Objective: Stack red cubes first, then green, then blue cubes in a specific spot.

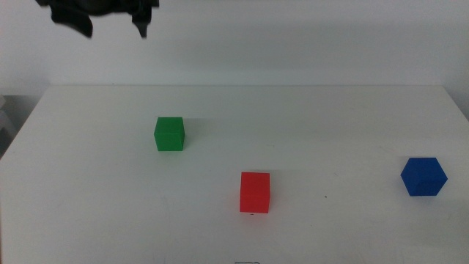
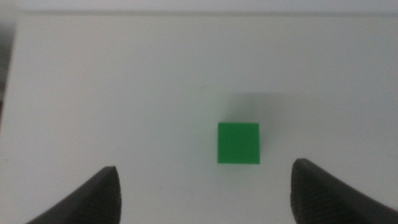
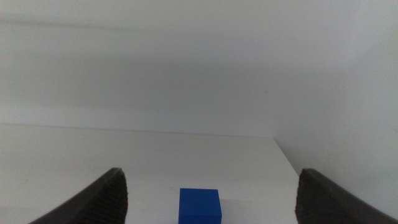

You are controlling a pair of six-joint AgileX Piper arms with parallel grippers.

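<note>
White table (image 1: pixel 308 117) seen from above, three cubes on it, none touching another, none stacked. Green cube (image 1: pixel 169 134) left of centre in the middle view; red cube (image 1: pixel 254 192) lower, just right of centre; blue cube (image 1: pixel 423 177) well apart, near the right edge.

Left gripper (image 2: pixel 205 190): jaws spread wide, nothing between them, touching nothing. Raised above the table, looking down at a slant on the green cube (image 2: pixel 238 143), which sits flat and square between the two dark tips, clear of both. In the middle view, only a dark shape at the upper left (image 1: pixel 95 15), high against the wall, off the table surface.

Right gripper (image 3: pixel 211 196): jaws likewise spread wide and bare, pinching nothing. Blue cube (image 3: pixel 199 205) between the tips at the frame's lower edge, partly cut off, apart from both jaws. Not seen in the middle view.

Bare tabletop between the cubes, a tiny dark speck (image 1: pixel 326 196) right of the red cube.
</note>
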